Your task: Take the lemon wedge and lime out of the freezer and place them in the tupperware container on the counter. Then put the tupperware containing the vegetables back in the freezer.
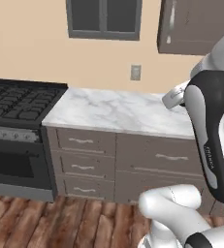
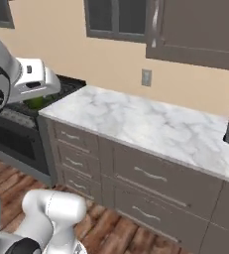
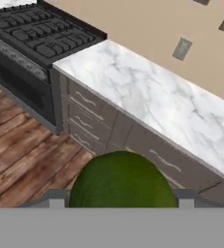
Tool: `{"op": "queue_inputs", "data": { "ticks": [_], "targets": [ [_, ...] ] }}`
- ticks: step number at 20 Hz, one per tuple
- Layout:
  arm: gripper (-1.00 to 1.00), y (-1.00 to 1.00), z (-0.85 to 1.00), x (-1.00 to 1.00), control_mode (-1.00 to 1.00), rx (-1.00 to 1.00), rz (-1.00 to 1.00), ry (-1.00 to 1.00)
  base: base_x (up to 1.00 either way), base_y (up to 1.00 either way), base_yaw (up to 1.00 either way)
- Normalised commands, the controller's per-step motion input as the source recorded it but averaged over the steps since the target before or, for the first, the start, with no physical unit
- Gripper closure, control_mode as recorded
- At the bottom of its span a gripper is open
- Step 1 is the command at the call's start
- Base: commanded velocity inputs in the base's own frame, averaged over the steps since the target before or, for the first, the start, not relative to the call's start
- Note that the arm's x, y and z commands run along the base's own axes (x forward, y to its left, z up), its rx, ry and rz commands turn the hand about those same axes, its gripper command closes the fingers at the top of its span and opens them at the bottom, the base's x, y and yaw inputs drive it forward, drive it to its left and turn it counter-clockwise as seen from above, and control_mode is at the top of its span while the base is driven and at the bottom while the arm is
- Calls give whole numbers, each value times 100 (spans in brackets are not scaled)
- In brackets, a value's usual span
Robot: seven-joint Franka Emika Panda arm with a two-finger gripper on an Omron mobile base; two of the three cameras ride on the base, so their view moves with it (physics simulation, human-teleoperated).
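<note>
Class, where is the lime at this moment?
In the hand view the lime sits low and central, held by the gripper above the wooden floor, before the counter drawers.

a black gas stove with a glass oven door (image 1: 16, 131) stands on the brown wooden plank floor (image 3: 21, 145), a grey-framed window (image 1: 104, 18) and a small grey wall outlet (image 2: 146, 77) sit on the beige wall.

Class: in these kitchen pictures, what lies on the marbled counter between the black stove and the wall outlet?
Nothing: in the hand view, the counter is bare marble from the stove across to below the outlet. The left base view agrees.
</note>
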Motion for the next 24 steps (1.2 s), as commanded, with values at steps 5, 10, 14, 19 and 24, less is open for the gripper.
{"op": "queue_inputs", "data": {
  "ticks": [5, 10, 14, 19, 24],
  "targets": [
    [100, 0, 0, 0, 100, 0, 0, 0, -10, 3, 100],
    [100, 0, 0, 0, 100, 0, 0, 0, 0, 0, 100],
    [100, 0, 0, 0, 100, 0, 0, 0, 28, -2, 97],
    [100, 0, 0, 0, 100, 0, 0, 0, 100, -3, 35],
    [100, 0, 0, 0, 100, 0, 0, 0, 100, 3, 44]
  ]
}}
